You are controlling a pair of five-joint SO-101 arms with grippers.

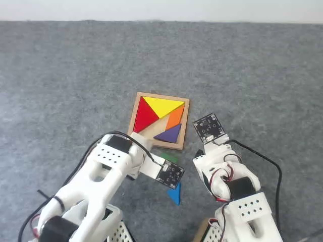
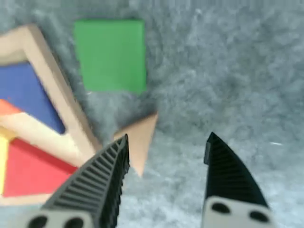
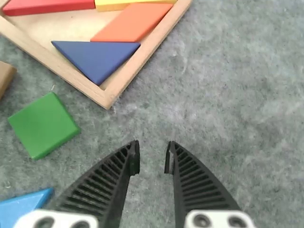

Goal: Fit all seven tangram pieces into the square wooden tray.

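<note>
Left claw [image 2: 166, 159]: wide and empty, low over the desk [image 1: 60, 75] just off the tray's near corner.
Right claw [image 3: 152, 159]: narrow, nothing in it, over bare desk just to the right of the tray.
Blue triangle [image 3: 21, 204]: loose and flat, nearest the desk's near edge.
Tan triangle [image 2: 142, 140]: flat on the desk hard by the tray's outer rim; whether it touches the rim I cannot tell. One left finger [image 2: 107, 173] overlaps its edge.
Step in hand: probably picking up the tan triangle. The claw sits off-centre; it should shift toward the tray until both fingers straddle the piece, then close across a narrow span. The rim leaves little room on that side, so nudging the piece clear may help.
Green square [image 2: 111, 54]: flat, just beside the tray's near rim.
Tray [image 2: 59, 83]: mid-desk, holding a navy triangle [image 3: 97, 57], an orange piece [image 3: 133, 21], a red triangle [image 1: 145, 115] and a yellow triangle [image 1: 162, 106]; bare wood shows near the near corner.
Desk: grey, felt-like cover, likely grippy.
Wall [image 1: 161, 9]: a pale strip past the desk's far edge.
</note>
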